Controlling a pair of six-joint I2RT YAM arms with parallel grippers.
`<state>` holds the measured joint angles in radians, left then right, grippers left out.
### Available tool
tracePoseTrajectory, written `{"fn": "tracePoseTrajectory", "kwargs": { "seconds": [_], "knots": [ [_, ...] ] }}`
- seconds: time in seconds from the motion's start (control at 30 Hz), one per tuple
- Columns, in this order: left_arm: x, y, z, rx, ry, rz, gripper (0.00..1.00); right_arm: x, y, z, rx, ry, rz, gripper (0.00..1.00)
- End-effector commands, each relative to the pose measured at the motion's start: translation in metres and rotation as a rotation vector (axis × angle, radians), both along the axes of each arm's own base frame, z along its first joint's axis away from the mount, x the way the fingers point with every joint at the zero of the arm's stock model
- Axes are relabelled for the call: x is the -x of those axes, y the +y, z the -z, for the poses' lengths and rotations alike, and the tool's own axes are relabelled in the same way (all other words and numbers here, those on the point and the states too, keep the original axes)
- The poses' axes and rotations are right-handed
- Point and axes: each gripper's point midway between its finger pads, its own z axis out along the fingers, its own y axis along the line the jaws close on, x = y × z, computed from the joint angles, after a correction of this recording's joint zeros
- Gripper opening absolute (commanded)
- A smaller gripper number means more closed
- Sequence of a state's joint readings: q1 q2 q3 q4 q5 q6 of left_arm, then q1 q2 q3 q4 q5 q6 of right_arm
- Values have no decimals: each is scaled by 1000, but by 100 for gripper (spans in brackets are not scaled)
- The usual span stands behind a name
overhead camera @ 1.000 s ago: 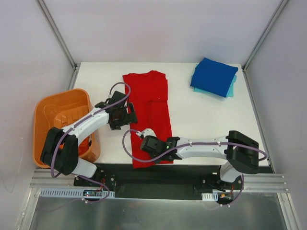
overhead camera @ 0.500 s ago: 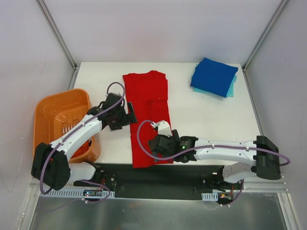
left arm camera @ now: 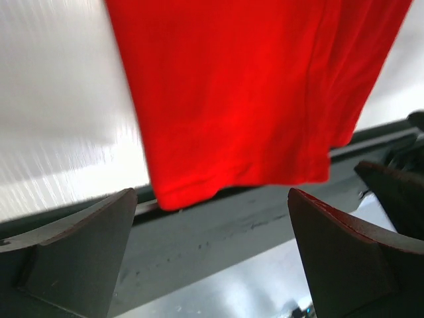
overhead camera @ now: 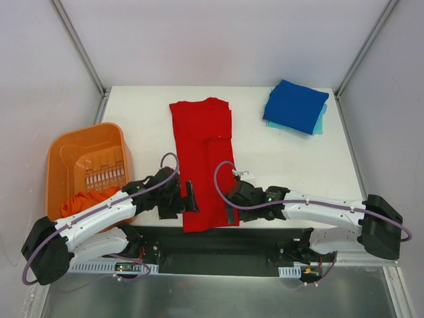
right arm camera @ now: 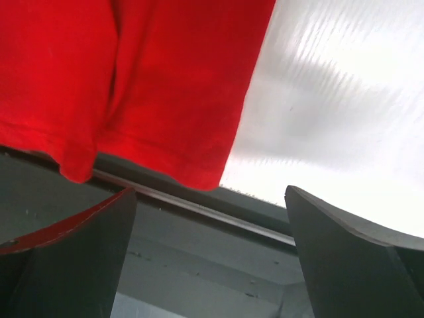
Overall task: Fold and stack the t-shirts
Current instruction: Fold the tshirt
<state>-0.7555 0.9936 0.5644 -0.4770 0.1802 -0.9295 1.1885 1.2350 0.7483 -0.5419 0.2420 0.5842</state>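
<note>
Though mostly buried under the folded royal blue t-shirt [overhead camera: 295,106] at the table's [overhead camera: 285,165] far right corner, peeks out as a light teal t-shirt [overhead camera: 320,124] edge. Barely made out: orange-red t-shirt [overhead camera: 83,201] bunched in the basket [overhead camera: 59,149], partly under the left arm [overhead camera: 99,213]. Mid-table, bright red t-shirt [overhead camera: 204,156] folded into a long strip, hem drooping over the near edge. Flanking the hem, left gripper [overhead camera: 187,201] and right gripper [overhead camera: 232,205], jaws spread wide, pinching nothing.
</note>
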Motion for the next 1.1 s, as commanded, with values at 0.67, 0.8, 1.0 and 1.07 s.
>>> {"fn": "tracePoseTrajectory", "kwargs": {
  "seconds": [0.67,0.8,1.0,1.07],
  "knots": [
    [51,10,57,-132,224,-14,43,20,21,26,-86,198,1,72],
    [45,7,58,-140,209,-10,38,20,18,34,-64,215,19,66],
    [41,3,58,-133,196,-2,6,14,9,43,-39,209,57,58],
    [42,3,59,-131,199,5,0,14,7,46,-26,214,62,55]
  ]
}}
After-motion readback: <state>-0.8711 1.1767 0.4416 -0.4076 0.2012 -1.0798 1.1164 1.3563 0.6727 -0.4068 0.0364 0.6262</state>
